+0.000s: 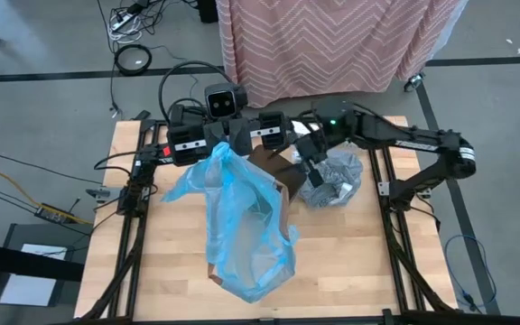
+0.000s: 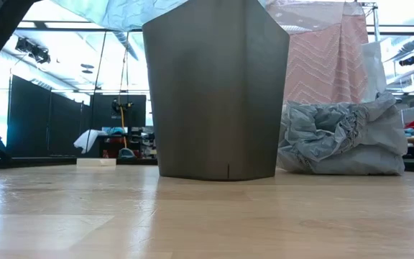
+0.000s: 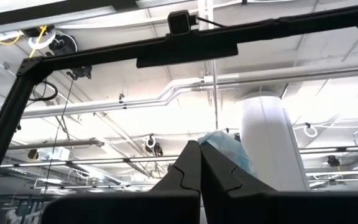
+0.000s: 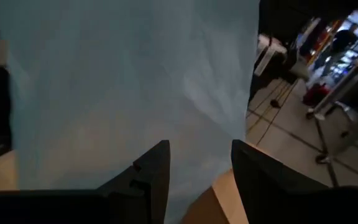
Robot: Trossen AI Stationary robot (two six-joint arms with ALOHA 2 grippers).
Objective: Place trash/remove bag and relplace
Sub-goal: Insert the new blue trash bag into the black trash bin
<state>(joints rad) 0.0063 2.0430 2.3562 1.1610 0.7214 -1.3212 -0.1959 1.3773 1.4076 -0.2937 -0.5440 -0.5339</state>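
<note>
A bright blue plastic bag [image 1: 242, 226] is draped over the dark bin [image 2: 214, 93] at the table's middle, and its lower end hangs at the bin's top, well above the table. My left gripper [image 1: 227, 137] is shut on the blue bag's top, above the bin's far side. The grey bag [image 1: 332, 179] lies crumpled on the table to the right of the bin [image 1: 283, 185]. My right gripper [image 1: 309, 161] stands open between the bin and the grey bag, facing the blue bag's sheet [image 4: 135, 74]. The trash is hidden. My left gripper pinches a bunched bit of the blue bag's top [image 3: 224, 146] between its two shut fingers, which slant upward. The bag hangs down from there over the bin, slack. My right gripper has the blue sheet close in front of its open fingers [image 4: 157, 165]; I cannot tell whether they touch it.
A small flat white thing [image 2: 95, 162] lies on the table to the bin's left in the low view. A pink patterned cloth [image 1: 332, 36] hangs beyond the table's far edge. Bare wood shows at the table's near left and near right.
</note>
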